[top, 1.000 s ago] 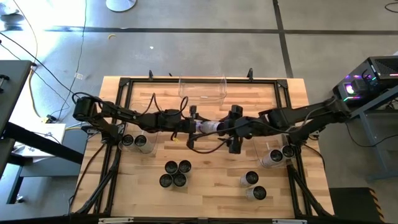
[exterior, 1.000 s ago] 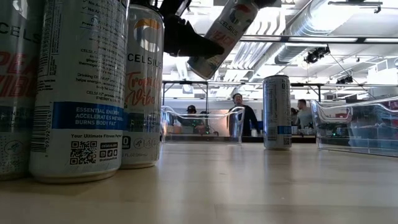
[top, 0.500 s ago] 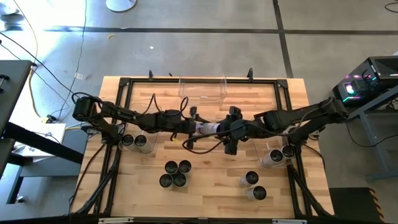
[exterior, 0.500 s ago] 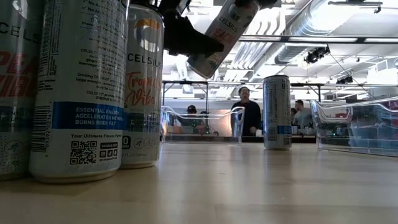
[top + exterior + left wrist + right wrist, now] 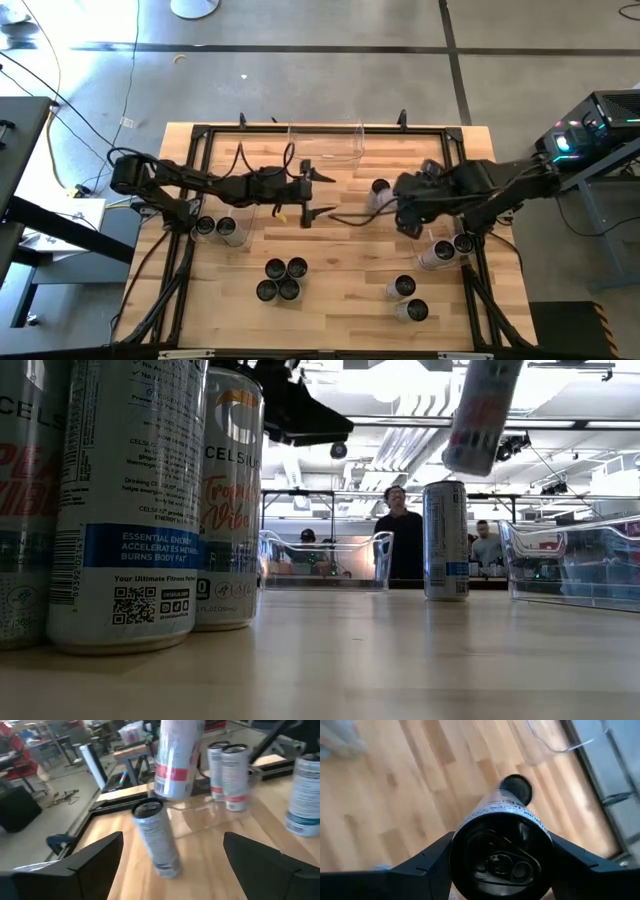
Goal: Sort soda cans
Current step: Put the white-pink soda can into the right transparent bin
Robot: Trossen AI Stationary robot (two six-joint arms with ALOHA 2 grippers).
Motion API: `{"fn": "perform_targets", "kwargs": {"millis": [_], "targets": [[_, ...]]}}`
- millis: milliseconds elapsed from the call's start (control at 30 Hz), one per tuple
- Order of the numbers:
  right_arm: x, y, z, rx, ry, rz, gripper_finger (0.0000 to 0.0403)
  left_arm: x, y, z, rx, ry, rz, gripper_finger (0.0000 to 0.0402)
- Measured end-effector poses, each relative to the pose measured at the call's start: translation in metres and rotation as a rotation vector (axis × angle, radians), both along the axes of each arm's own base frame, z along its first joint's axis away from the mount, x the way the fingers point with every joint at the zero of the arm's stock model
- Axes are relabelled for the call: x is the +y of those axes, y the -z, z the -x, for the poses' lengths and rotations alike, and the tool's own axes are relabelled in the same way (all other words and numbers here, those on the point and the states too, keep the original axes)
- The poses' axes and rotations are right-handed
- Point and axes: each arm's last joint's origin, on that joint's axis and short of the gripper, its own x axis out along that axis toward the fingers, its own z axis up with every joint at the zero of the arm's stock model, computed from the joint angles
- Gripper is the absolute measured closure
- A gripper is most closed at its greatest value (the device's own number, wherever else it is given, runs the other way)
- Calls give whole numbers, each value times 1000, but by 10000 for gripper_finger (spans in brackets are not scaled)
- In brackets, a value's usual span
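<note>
Silvery can [image 5: 501, 842] gripped by right claw [image 5: 392, 200] above another can [image 5: 516, 788]; left claw [image 5: 310, 192] open.

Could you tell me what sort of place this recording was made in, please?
Probably a robotics lab or workshop: exposed ceiling ducts above an open room, people at benches behind the table, a bare concrete floor with loose cables, and lit computer equipment beside the wooden table.

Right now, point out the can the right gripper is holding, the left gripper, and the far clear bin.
held can [image 5: 500, 857], right wrist view, its dark top.
left gripper [image 5: 318, 192], high view, between its open fingertips.
far clear bin [image 5: 325, 153], high view, near wall.
</note>
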Motion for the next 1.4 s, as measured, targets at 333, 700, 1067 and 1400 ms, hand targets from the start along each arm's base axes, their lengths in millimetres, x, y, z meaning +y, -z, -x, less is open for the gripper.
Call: {"fn": "perform_targets", "kwargs": {"millis": [333,700,1067,1400], "targets": [[7,-6,38,-79,47,-139,169,-1,-9,7,7,-4,22,62],[-20,28,93,-63,205,-223,169,-4,-7,8,28,5,58,61],[-27,86,96,206,243,-281,169,-10,-8,7,16,25,59,61],[-27,108,98,306,229,-265,169,-10,-8,7,15,27,47,61]]}}
